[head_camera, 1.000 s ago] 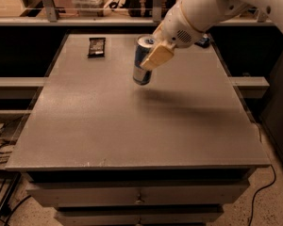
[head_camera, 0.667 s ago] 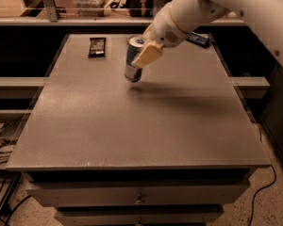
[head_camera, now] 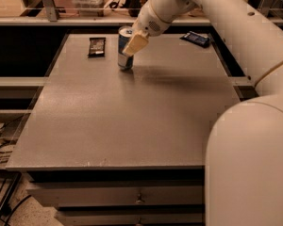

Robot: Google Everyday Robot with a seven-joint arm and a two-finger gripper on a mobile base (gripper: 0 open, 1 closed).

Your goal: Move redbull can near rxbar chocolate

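The gripper (head_camera: 131, 43) is in the upper middle of the frame, clamped on the redbull can (head_camera: 123, 56), with one tan finger (head_camera: 136, 42) across the can's right side. The can is slim, blue and silver with a silver top, and stands upright on the grey table (head_camera: 132, 121). The flat, dark rxbar chocolate (head_camera: 96, 46) lies near its left, not touching. A dark blue wrapper (head_camera: 195, 38) lies at upper right. The white arm (head_camera: 236, 36) rises from the lower right and bends left along the top edge.
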